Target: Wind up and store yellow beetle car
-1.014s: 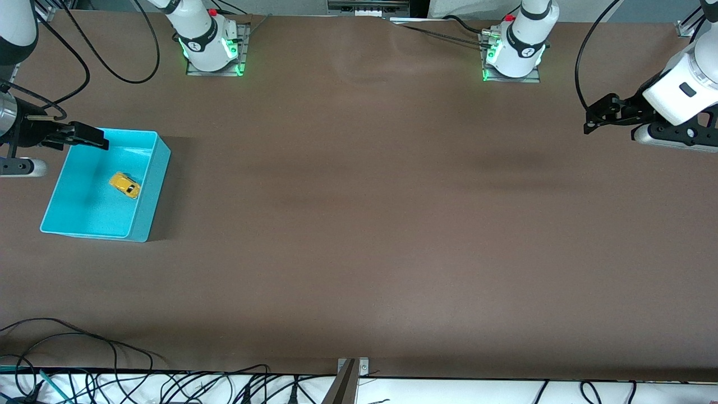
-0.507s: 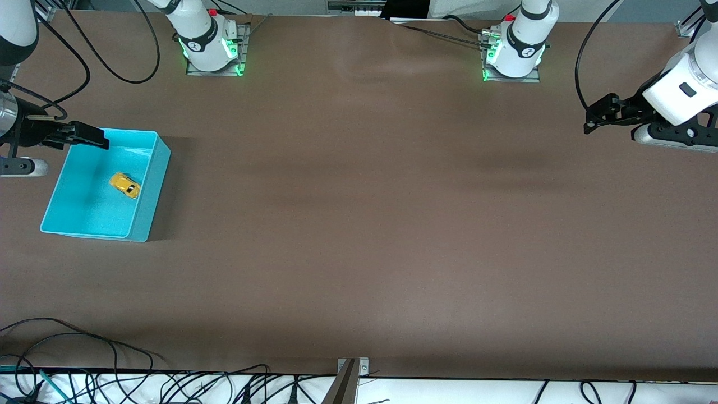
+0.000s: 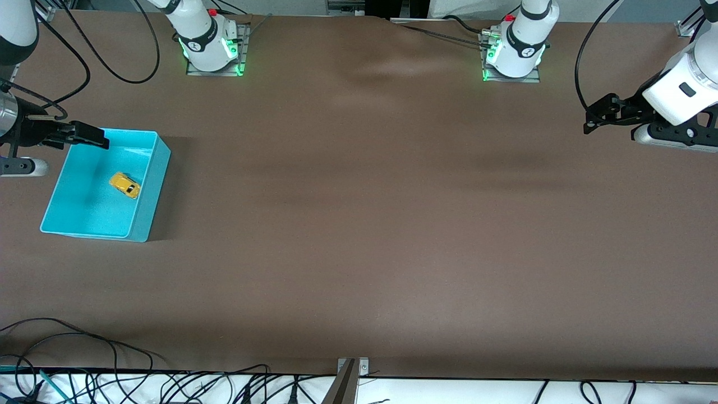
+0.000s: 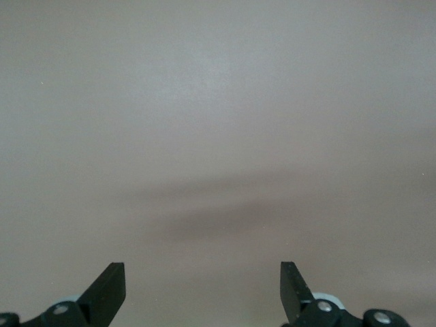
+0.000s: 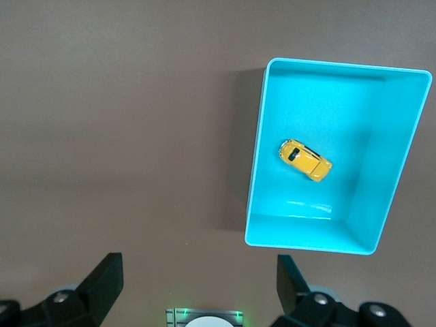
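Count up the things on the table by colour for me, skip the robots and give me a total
Yellow: 1, the car, lying in the bin.
Turquoise: 1, the bin.
Total: 2.

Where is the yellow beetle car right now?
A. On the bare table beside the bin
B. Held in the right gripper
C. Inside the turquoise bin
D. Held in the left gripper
C: the yellow beetle car rests on the floor of the turquoise bin, with both grippers open and empty.
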`<state>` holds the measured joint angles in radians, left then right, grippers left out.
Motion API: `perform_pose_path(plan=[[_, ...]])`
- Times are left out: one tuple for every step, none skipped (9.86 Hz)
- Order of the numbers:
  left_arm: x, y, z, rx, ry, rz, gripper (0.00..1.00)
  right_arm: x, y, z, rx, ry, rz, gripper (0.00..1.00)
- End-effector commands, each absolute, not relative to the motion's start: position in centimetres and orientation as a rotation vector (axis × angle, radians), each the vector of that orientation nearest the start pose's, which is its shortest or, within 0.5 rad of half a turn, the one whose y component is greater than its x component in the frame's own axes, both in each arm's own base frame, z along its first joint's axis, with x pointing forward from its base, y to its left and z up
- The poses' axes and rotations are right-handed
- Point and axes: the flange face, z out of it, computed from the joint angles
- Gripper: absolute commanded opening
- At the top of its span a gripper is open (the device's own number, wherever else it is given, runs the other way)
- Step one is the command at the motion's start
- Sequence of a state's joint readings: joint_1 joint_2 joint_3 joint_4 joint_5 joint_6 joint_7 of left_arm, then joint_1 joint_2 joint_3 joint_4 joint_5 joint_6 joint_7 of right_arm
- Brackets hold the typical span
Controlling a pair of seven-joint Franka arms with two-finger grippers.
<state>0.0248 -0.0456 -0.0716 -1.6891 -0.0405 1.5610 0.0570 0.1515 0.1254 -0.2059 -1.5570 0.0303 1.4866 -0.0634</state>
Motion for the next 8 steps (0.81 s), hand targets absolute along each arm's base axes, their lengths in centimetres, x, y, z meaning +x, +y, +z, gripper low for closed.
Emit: perform_pose_path(plan=[[53.6,-3.1,59.7,-3.192,0.153,0.137,1.00,57.1,-2.2,55.9,-3.126,0.011,0.312,1.00],[53.6,-3.1,59.7,-3.192,0.160,0.137,1.00,57.2,-2.3,55.8,-3.136,0.014,0.309,1.00],[53.6,-3.1,59.7,-3.192,0.160,0.137,1.00,57.3,-2.3,55.9,-3.150,0.011,0.304,1.00],[53.6,-3.1,59.7,-3.192,0.160,0.137,1.00,57.6,-2.5,55.9,-3.206,0.001,0.268,1.00],[53.6,-3.1,59.7,-3.192,0.160,0.137,1.00,57.9,-2.2,55.9,-3.215,-0.001,0.234,1.00],[53.6,-3.1,59.7,-3.192,0.157,0.137,1.00,57.7,-2.1,55.6,-3.216,0.016,0.216,1.00],[53.6,-3.1,59.8,-3.192,0.160,0.135,1.00,56.8,-1.6,55.6,-3.214,0.083,0.163,1.00],[53.6,-3.1,59.7,-3.192,0.160,0.137,1.00,56.1,-1.3,55.5,-3.213,0.088,0.126,1.00]])
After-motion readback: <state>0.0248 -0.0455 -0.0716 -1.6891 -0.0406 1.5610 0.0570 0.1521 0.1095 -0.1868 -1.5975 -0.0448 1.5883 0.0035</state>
